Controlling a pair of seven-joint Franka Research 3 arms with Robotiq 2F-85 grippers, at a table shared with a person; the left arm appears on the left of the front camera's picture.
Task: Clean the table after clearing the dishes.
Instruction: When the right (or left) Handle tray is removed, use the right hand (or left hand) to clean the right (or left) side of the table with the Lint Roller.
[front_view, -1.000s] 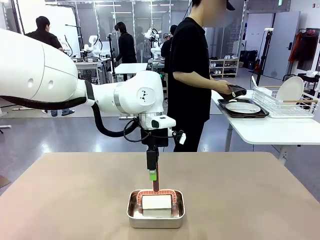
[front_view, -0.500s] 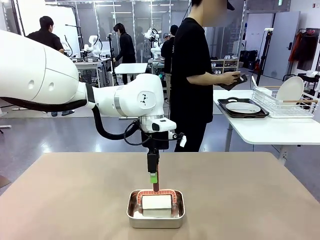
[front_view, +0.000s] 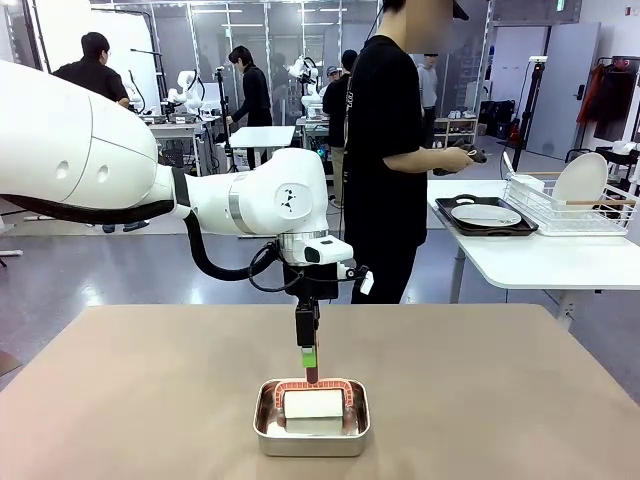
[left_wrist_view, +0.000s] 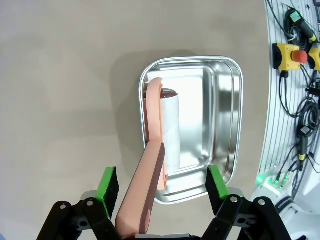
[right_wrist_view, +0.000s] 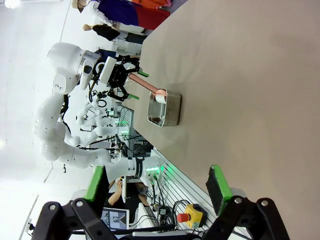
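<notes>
Jaws of the left pincer (left_wrist_view: 161, 181) stand apart on both sides of a pinkish-brown plastic handle (left_wrist_view: 151, 155), with a gap at each green pad, so they grip nothing. The near end of this handle is cut off at the bottom edge of the wrist view. The handle leads to a white paper roll (left_wrist_view: 171, 127), which lies in a small rectangular steel pan (left_wrist_view: 239, 100) on the large brownish-taupe matte surface (front_view: 150, 385). The right pincer (right_wrist_view: 157, 184) is wide open and holds nothing.

One round white plate (front_view: 486, 214) lies on a dark rectangular tray (front_view: 522, 229) on the white side surface (front_view: 560, 262) at the right. Cutlery is too small to tell. The person (front_view: 385, 140) beside it holds a dark object (front_view: 458, 158) that I cannot make out.
</notes>
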